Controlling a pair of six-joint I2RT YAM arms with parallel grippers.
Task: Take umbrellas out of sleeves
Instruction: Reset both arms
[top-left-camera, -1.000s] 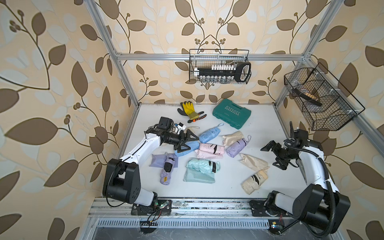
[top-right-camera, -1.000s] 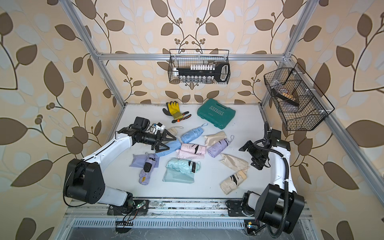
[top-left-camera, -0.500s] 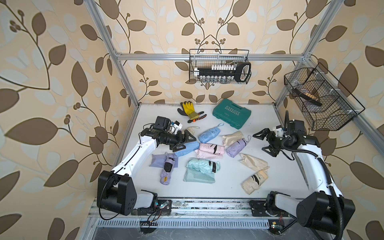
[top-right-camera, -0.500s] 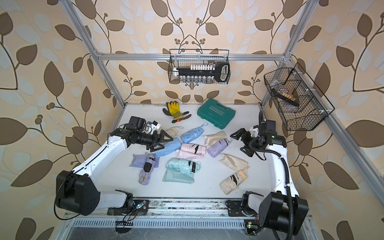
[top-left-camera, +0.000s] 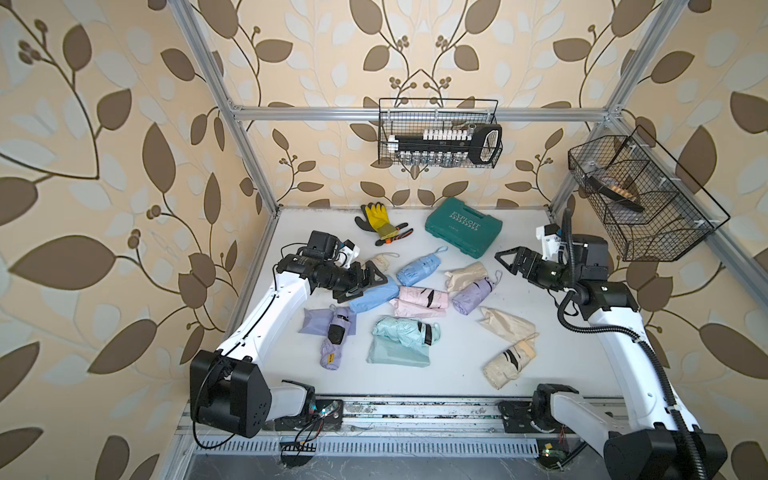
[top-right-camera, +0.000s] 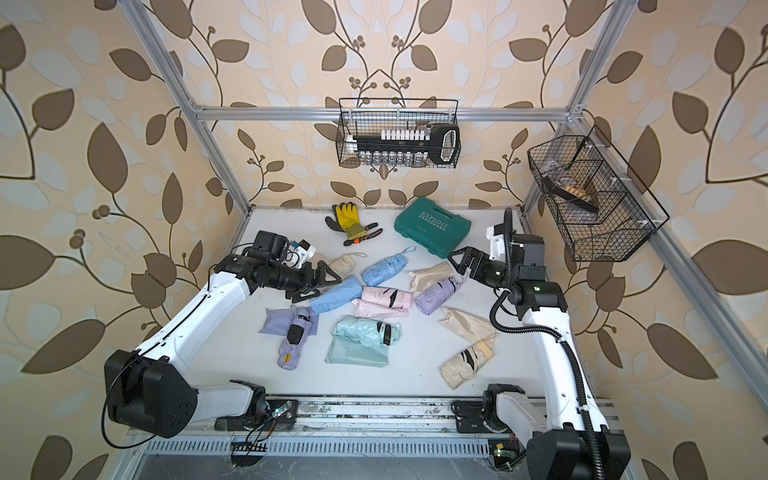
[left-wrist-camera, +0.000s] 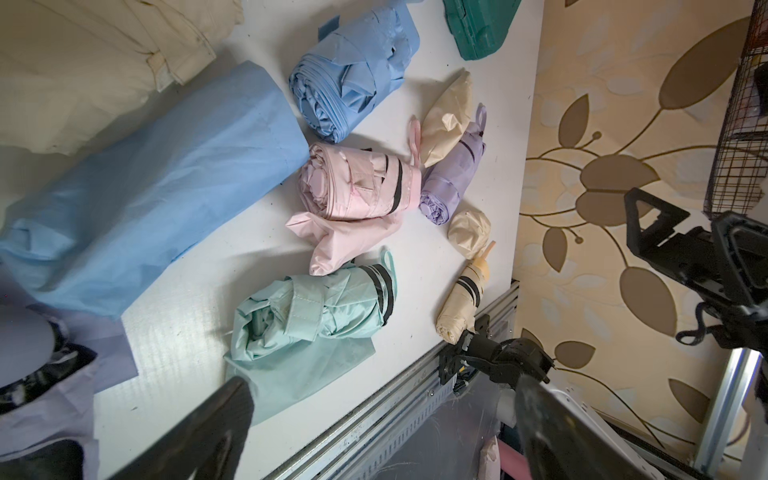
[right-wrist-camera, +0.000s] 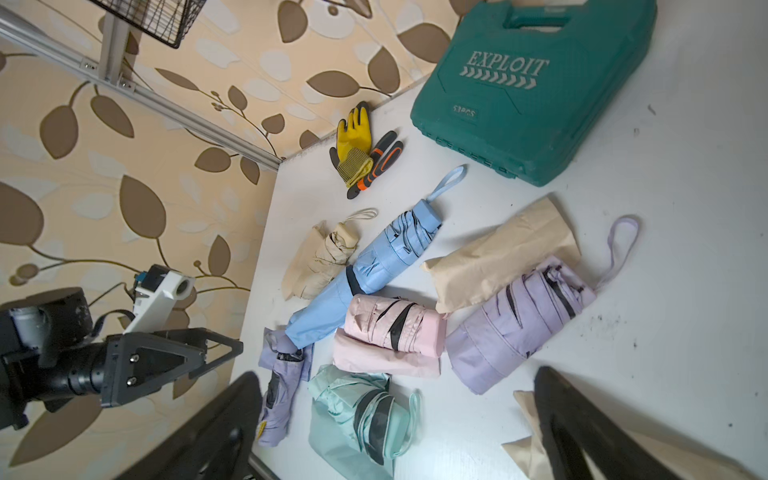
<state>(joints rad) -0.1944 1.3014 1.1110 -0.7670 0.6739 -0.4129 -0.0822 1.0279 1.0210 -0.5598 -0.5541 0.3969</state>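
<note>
Both sets of jaws were spread wide and empty. The left jaws, at the end of the left arm (top-left-camera: 266, 315), hung over the end of the blue sleeve (top-left-camera: 376, 296) nearest that arm. In both top views they overlapped it, but they did not touch the fabric. The left wrist view showed nothing between them. The right jaws, on the right arm (top-left-camera: 606, 293), hovered above the surface (top-left-camera: 561, 365), pointing toward the pile. A beige sleeve (top-left-camera: 465, 275) and a lilac umbrella (top-left-camera: 473, 291) lay near their tips, untouched.

The surface was bare along its right side and in the front strip by the rail (top-left-camera: 415, 409). At the back, the green tool case (top-left-camera: 463, 226) and the yellow-black gloves (top-left-camera: 376, 216) sat near the wall. The left arm ran close along the left edge.

The blue umbrella (top-left-camera: 417, 270) lay just past the far end of the blue sleeve. A small beige umbrella (top-left-camera: 378, 262) lay just beside the left jaws, on the wall side. Between the two sets of jaws, the pink umbrella (top-left-camera: 424, 296) rested on the pink sleeve (top-left-camera: 415, 311). Nearer the rail, the mint umbrella (top-left-camera: 405, 330) lay on the mint sleeve (top-left-camera: 395, 355). A second lilac umbrella (top-left-camera: 332, 345) lay across the lilac sleeve (top-left-camera: 313, 326), on the rail side of the left jaws. A flat beige sleeve (top-left-camera: 505, 322) and a second beige umbrella (top-left-camera: 509, 363) lay on the rail side of the right jaws, the umbrella well apart from them.
</note>
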